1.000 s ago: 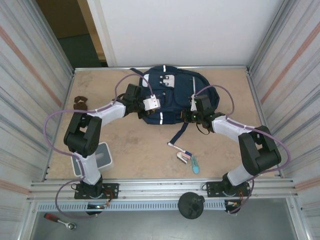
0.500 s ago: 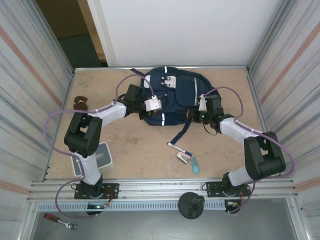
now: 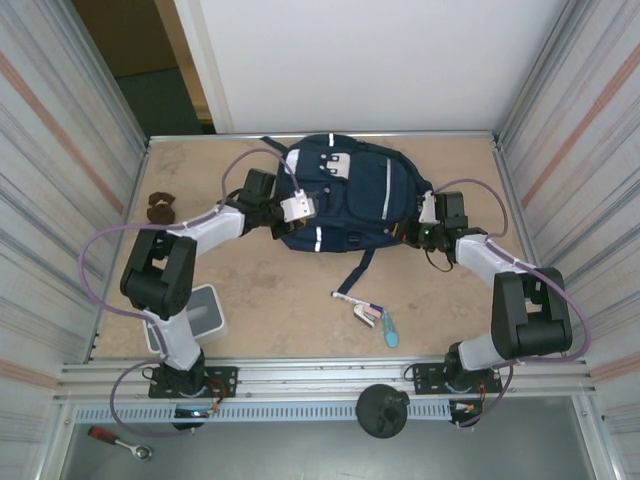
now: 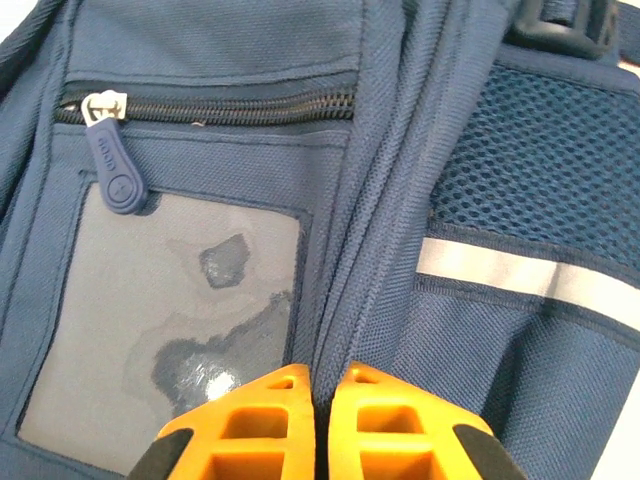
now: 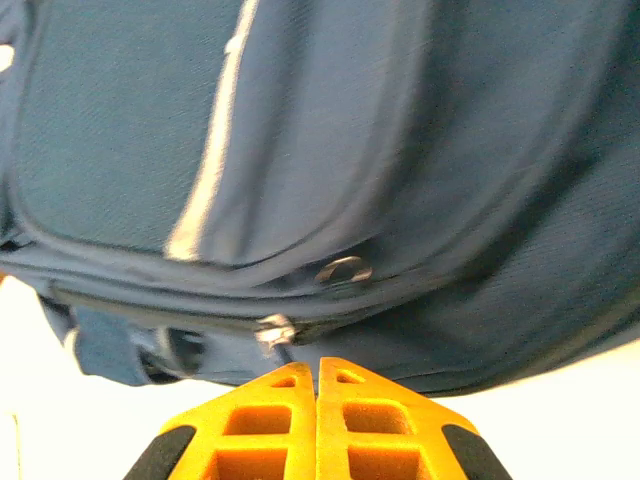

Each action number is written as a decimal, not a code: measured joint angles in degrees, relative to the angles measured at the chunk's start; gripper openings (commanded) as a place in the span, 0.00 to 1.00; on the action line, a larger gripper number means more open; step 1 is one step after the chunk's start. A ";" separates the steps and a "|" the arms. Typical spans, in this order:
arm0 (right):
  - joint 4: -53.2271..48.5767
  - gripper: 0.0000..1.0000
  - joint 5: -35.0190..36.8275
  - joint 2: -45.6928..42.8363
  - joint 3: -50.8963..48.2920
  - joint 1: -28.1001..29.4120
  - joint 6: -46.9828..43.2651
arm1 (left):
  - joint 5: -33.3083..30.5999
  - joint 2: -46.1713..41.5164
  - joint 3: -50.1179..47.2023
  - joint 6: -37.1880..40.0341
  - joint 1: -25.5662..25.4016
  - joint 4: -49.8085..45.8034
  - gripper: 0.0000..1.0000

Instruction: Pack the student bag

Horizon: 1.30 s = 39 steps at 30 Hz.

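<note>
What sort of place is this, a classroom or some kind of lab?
Most likely a robot test cell in a lab, not a classroom. A left arm and a right arm are bolted to a metal rail at the table edge, ribbed walls box it in, and a backpack lies on it.

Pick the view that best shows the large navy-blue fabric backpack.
Top external: the whole navy-blue fabric backpack lies in frame. Left wrist: its zipped pocket and reflective stripe, close; right wrist: a blurred side.
</note>
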 measured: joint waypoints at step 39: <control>-4.83 0.45 50.34 13.49 14.49 35.69 5.11 | -2.05 -4.00 -2.47 -1.64 5.35 -1.25 0.04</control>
